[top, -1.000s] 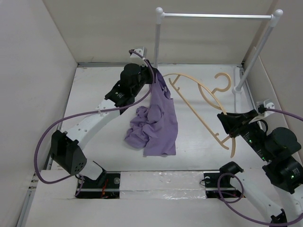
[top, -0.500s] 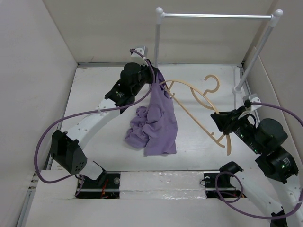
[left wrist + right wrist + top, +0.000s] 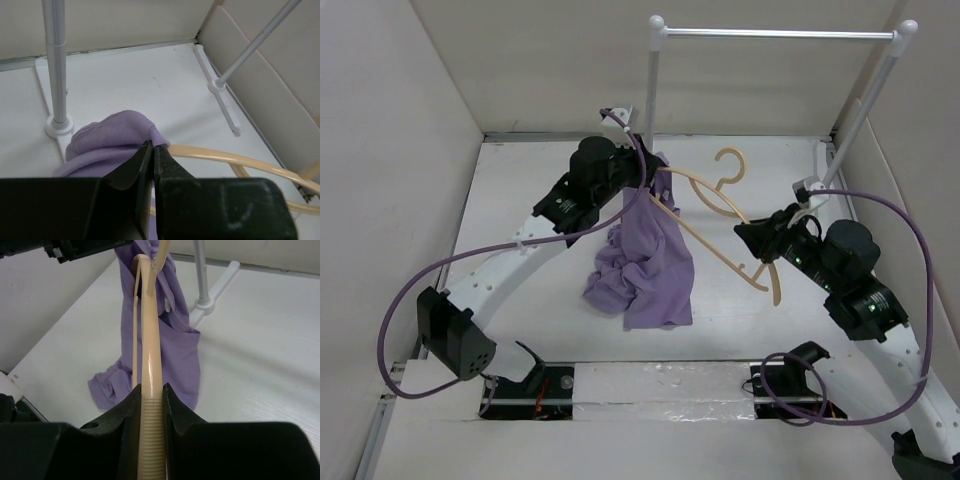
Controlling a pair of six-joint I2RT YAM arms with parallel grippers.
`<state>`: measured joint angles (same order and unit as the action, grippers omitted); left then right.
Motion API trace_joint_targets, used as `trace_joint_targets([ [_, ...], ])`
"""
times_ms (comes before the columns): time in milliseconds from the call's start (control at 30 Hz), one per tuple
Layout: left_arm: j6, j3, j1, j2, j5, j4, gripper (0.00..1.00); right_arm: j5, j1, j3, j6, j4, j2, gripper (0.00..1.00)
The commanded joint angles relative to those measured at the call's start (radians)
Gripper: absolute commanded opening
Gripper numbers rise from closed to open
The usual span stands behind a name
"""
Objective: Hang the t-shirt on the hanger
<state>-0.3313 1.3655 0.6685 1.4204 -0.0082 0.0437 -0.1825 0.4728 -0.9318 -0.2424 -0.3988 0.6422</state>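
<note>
A lilac t-shirt (image 3: 652, 262) hangs from my left gripper (image 3: 647, 172), which is shut on a pinch of its upper edge (image 3: 154, 136); the lower part lies bunched on the white table. My right gripper (image 3: 756, 242) is shut on the ribbed end of the pale beige plastic hanger (image 3: 708, 225). The hanger's far shoulder tip touches the shirt's top right beside my left gripper, its hook (image 3: 728, 166) pointing away. In the right wrist view the hanger (image 3: 149, 345) runs straight out to the shirt (image 3: 175, 347). In the left wrist view the hanger's arm (image 3: 235, 159) passes just beyond my fingertips.
A white-and-metal clothes rack (image 3: 775, 34) stands at the back, with one post (image 3: 652, 80) just behind my left gripper and the other post (image 3: 865, 105) at the right. Beige walls close in the left, back and right sides.
My right arm has swung the hanger left and away from me, bringing its far tip up against the shirt at my left gripper. My left gripper stays about where it was, still holding the shirt.
</note>
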Motion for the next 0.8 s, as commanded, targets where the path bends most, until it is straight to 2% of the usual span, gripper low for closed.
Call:
trace_joint_targets([
  [0, -0.018, 0.044, 0.005, -0.112, 0.085, 0.01, 0.0, -0.054, 0.019, 0.002, -0.02, 0.227, 0.031, 0.0],
  [67, -0.032, 0.027, 0.005, -0.139, 0.105, 0.015, 0.0, -0.017, 0.045, -0.013, -0.014, 0.244, 0.074, 0.0],
  [100, -0.032, 0.021, 0.005, -0.168, 0.099, 0.013, 0.0, 0.073, 0.093, -0.025, 0.001, 0.227, 0.085, 0.0],
  [200, -0.009, 0.027, 0.005, -0.207, -0.037, -0.037, 0.0, 0.219, 0.157, -0.071, 0.029, 0.21, 0.085, 0.0],
  [300, -0.008, 0.014, 0.005, -0.238, -0.128, -0.042, 0.0, 0.279, 0.202, -0.136, 0.052, 0.155, 0.076, 0.0],
  [433, 0.008, 0.033, 0.005, -0.247, -0.22, -0.042, 0.0, 0.267, 0.211, -0.171, 0.051, 0.118, 0.043, 0.0],
  [567, 0.02, 0.052, 0.005, -0.23, -0.242, -0.065, 0.0, 0.267, 0.211, -0.199, 0.048, 0.071, -0.002, 0.0],
  [767, 0.009, 0.044, 0.005, -0.222, -0.164, -0.051, 0.0, 0.27, 0.211, -0.194, 0.058, 0.087, 0.013, 0.0],
])
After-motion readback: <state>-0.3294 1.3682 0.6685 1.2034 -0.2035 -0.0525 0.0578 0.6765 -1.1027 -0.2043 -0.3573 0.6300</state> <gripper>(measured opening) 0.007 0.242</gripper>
